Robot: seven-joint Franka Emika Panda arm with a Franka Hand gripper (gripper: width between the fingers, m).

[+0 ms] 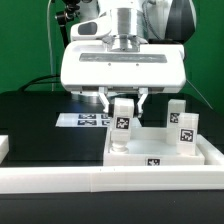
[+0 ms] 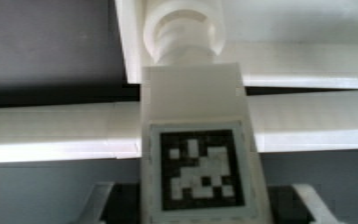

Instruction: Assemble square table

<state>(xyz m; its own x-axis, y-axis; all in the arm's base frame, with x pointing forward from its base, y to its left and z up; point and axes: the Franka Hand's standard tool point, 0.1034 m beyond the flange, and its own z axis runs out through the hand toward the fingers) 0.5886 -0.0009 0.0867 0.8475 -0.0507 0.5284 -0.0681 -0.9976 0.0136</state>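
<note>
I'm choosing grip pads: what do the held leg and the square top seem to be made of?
The leg looks like matte white plastic, smooth and moulded, with a printed black-and-white tag, likely paper. The square top looks like the same matte white plastic, with no grain visible.

In the exterior view you see the gripper [image 1: 124, 104] hanging under its wide white wrist housing, its two fingers closed on an upright leg block [image 1: 122, 124] whose tag faces you. That block stands on the square top [image 1: 128, 156], toward the exterior view's left. Two more leg blocks [image 1: 182, 124] stand upright on the top's right side. The marker board [image 1: 84, 121] lies flat on the black table [image 1: 35, 120] behind, and the long white rail [image 1: 60, 177] runs along the front.
</note>
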